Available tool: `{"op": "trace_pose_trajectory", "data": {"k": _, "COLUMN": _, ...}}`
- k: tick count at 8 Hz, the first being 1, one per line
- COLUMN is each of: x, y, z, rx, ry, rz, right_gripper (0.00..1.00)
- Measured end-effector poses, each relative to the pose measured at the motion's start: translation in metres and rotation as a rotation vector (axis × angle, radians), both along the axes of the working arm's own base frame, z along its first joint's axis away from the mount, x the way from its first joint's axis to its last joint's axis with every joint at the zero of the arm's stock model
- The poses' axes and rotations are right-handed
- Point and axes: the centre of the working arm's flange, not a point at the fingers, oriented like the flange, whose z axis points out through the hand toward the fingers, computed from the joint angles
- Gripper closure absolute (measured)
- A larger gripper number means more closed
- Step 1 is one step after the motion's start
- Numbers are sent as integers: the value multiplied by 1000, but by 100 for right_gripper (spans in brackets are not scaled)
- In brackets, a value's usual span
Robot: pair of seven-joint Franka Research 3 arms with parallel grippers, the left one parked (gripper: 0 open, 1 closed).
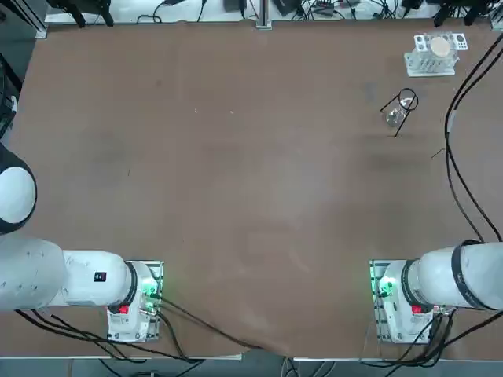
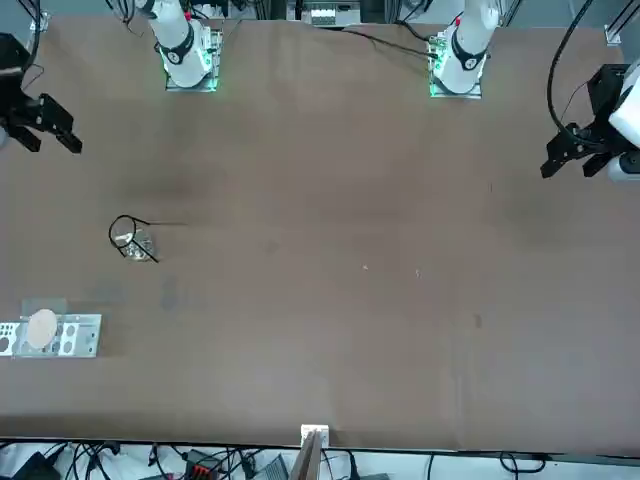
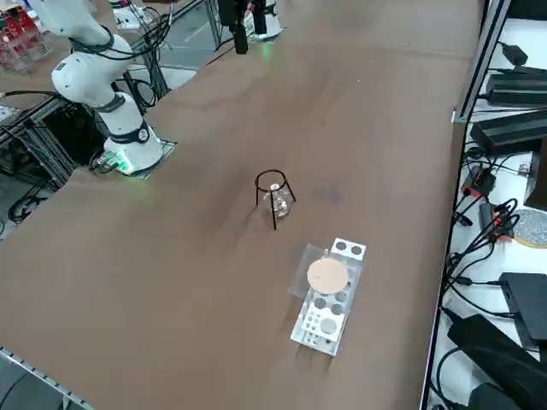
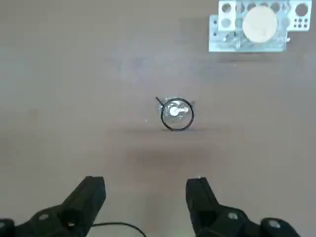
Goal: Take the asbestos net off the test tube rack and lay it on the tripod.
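The asbestos net (image 1: 438, 47), grey mesh with a round beige disc, lies flat on the white test tube rack (image 1: 428, 64) at the table's far right corner. It also shows in the side view, net (image 3: 327, 275) on rack (image 3: 323, 323), and in the front view, net (image 2: 42, 328) on rack (image 2: 78, 338). The dark wire tripod (image 1: 405, 102) stands a little nearer the robot, ring up and bare. My right gripper (image 4: 148, 197) hangs open and empty high above the table, short of the tripod (image 4: 177, 114) and the rack (image 4: 247, 34). In the front view the gripper (image 2: 46, 138) is at the left edge.
A small clear glass object (image 3: 279, 203) sits under the tripod's ring. Black cables (image 1: 456, 157) trail over the table's right side. Power bricks and cables (image 3: 513, 128) lie past the table's right edge. The brown tabletop (image 1: 236, 173) is broad.
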Motion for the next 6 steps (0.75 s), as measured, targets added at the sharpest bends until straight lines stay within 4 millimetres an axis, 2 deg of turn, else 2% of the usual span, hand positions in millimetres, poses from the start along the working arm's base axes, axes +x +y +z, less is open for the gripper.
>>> {"op": "trace_pose_trajectory", "data": {"k": 1, "x": 11, "y": -8, "z": -18, "rx": -5, "ry": 23, "rz": -12, "right_gripper": 1}}
{"op": "trace_pose_trajectory", "data": {"k": 3, "x": 35, "y": -43, "z": -57, "rx": -32, "ry": 41, "rz": 42, "right_gripper": 0}}
{"op": "trace_pose_trajectory", "data": {"k": 6, "x": 55, "y": -109, "z": -109, "rx": -57, "ry": 24, "rz": 329, "right_gripper": 1}}
